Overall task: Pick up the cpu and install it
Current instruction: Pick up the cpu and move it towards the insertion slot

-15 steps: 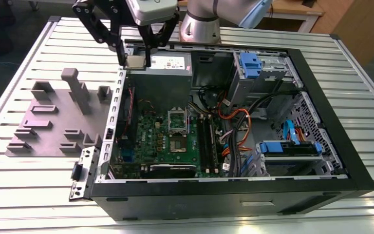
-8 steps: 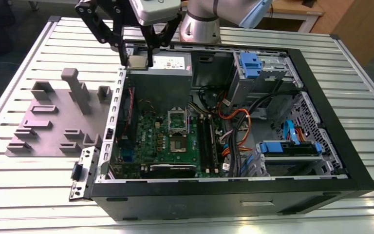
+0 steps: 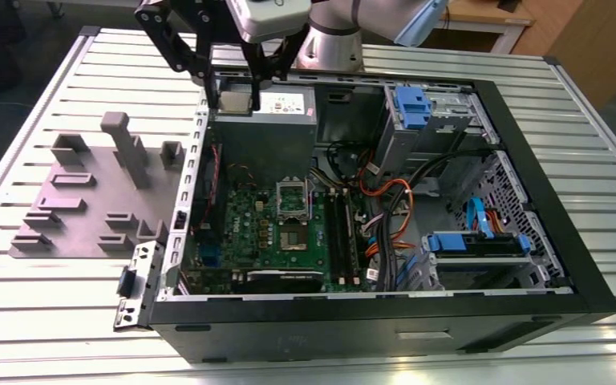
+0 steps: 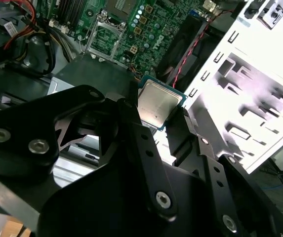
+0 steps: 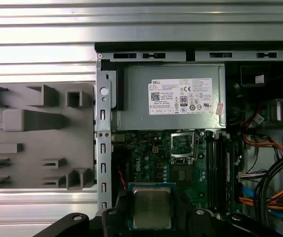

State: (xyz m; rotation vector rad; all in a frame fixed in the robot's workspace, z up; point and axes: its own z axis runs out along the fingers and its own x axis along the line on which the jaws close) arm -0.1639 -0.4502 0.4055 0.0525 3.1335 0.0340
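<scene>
Silvery cpu (image 4: 156, 101), green motherboard (image 3: 276, 228), grey fixture (image 5: 37, 138), black tool (image 4: 157, 109), ribbed silver table (image 3: 62, 321)

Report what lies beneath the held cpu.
In the first wrist view, the cpu, clamped in the gripper, has the green board showing beyond its edge. Whatever lies directly beneath is covered by the chip itself.

One cpu (image 5: 151, 207) — one fixture (image 3: 83, 200) — one case (image 3: 394, 330)

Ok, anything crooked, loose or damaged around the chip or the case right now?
Nothing stands out. The cpu sits flat and square in the gripper, which is shut on it above the open computer case. Its metal top shows no marks or dents, and the green board below looks in order.
</scene>
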